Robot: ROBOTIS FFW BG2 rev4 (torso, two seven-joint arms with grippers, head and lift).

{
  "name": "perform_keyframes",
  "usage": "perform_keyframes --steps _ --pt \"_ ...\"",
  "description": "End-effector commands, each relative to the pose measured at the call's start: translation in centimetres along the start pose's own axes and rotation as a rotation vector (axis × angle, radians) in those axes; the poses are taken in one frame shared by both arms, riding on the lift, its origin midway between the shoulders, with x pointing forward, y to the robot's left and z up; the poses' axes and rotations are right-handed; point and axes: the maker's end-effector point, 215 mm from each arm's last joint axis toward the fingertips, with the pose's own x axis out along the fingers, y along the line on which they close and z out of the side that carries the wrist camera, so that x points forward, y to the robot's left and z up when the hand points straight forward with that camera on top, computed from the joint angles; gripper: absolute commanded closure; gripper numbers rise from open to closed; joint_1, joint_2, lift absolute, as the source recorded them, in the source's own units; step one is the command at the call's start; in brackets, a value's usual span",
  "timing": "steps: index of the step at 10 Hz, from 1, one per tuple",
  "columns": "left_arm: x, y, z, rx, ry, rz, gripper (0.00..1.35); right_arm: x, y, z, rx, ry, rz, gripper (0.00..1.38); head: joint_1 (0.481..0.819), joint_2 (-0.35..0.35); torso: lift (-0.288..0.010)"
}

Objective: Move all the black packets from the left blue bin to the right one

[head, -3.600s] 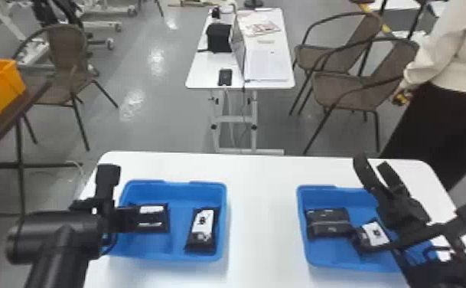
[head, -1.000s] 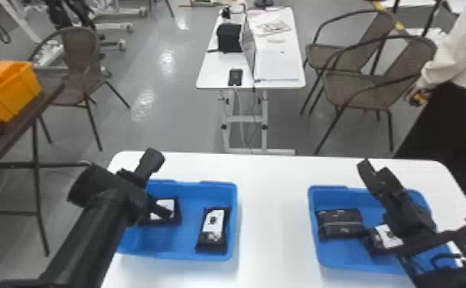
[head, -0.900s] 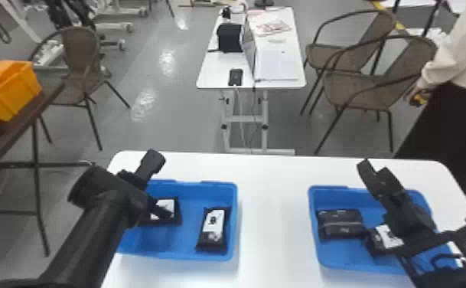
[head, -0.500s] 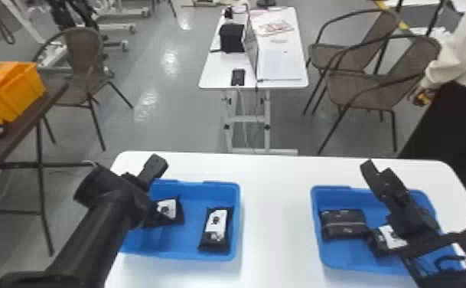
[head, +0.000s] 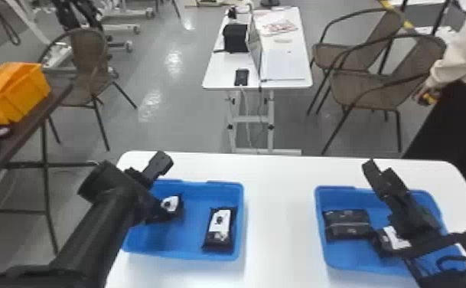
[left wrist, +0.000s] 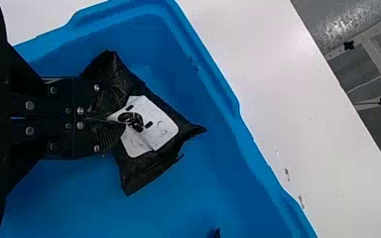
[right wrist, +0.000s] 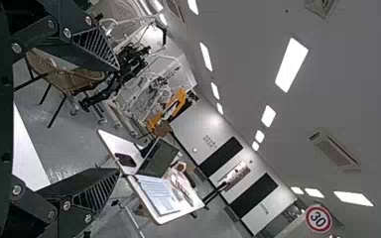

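At the left bin, my left gripper is low over the left part, shut on a black packet with a white label. The left wrist view has that gripper pinching the packet at one edge, the packet turned askew over the blue floor. A second packet lies at the bin's right side. Inside the right bin are dark packets at the left and a white-labelled one partly under the right arm. My right gripper is parked above; in its wrist view that gripper stands wide open.
Both bins rest on a white table, with a strip of tabletop between them. Beyond are a smaller desk with a laptop and phone, and several chairs. An orange bin sits on a dark table at the far left.
The packet in the left bin, earlier lying level, is now gripped and tilted. My left arm has swung round to a slanted pose over it. The right arm stays parked; the head view has shifted slightly.
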Motion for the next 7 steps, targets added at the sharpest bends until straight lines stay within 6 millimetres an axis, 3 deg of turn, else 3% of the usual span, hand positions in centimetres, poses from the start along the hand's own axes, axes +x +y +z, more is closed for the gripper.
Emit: perform_keyframes --steps 1,2,5,7 --pt "-0.2 -0.9 1.8 0.047 -0.073 -0.055 1.16 -0.1 0.1 -0.1 0.004 0.0 0.002 0.32 0.695 0.103 0.0" --pt "-1.1 -1.5 2.9 0.05 -0.151 -0.075 1.16 0.0 0.3 -0.3 0.005 0.003 0.005 0.32 0.695 0.092 0.0" --pt "-7.8 -4.7 8.1 0.01 -0.495 -0.087 1.16 0.1 1.0 -0.3 0.001 0.005 0.019 0.32 0.695 0.056 0.0" --pt "-12.3 -9.7 14.9 0.023 -0.783 -0.196 1.16 1.7 3.6 -1.2 -0.019 0.034 0.077 0.32 0.695 0.029 0.0"
